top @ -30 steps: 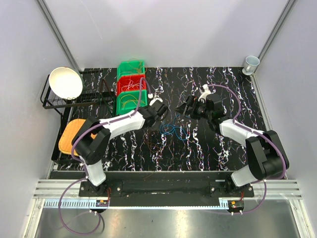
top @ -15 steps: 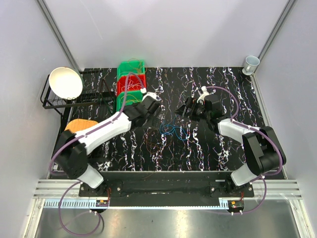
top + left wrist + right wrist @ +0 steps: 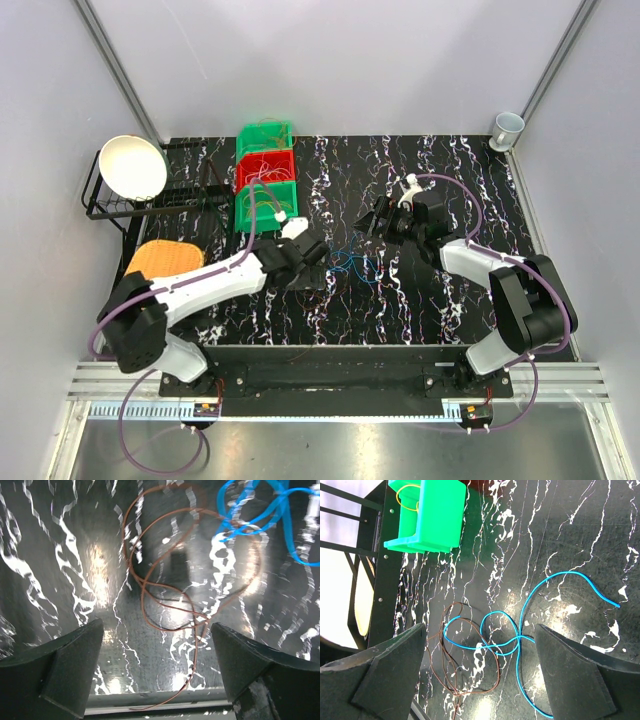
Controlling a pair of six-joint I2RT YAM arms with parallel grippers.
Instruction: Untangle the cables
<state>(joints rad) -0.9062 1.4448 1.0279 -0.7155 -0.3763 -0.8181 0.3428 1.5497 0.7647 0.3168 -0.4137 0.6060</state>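
Lying on the dark marbled table [image 3: 450, 180] between the arms, a blue cable [image 3: 520, 637] overlaps a brown cable [image 3: 197, 621] (both hair-thin from above, barely traceable there). The left gripper [image 3: 156, 627] hangs over the brown loops, jaws spread wide and holding nothing; its camera cuts the blue cable off at the top and right edges. The right gripper [image 3: 480, 627] is likewise spread and empty. A yellow cable [image 3: 406, 491] peeks from a green bin [image 3: 437, 515], mostly cropped away.
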